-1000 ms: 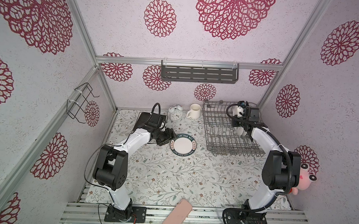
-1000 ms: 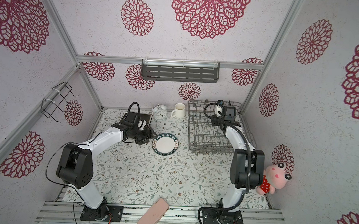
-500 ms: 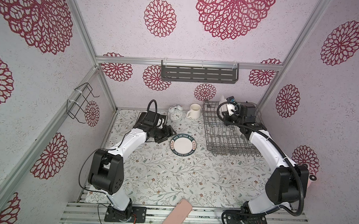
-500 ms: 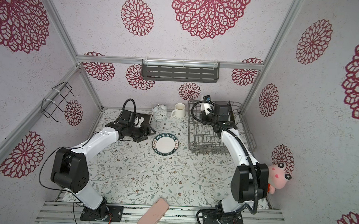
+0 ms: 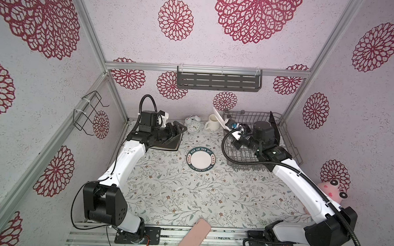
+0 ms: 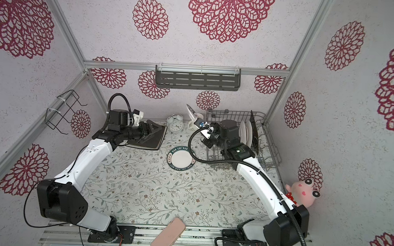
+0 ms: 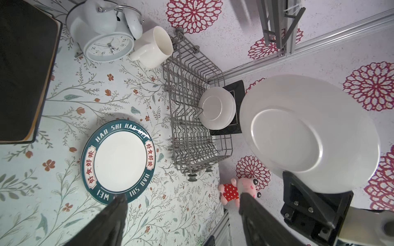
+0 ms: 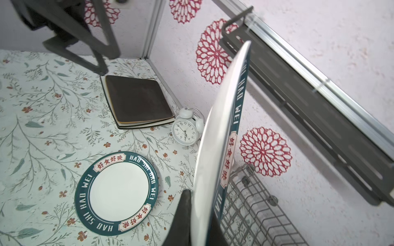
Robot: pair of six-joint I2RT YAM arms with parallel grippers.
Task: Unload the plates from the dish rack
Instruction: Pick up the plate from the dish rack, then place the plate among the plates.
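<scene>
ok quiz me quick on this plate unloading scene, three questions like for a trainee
1. True or false: the right hand grips a lettered plate on edge.
2. How many round plates stand in the dish rack?
3. Where does the stack of square plates lie?
A. in the dish rack
B. on the table beside the alarm clock
C. in the right hand

Key: 1 true; 2 two; 3 B.
</scene>
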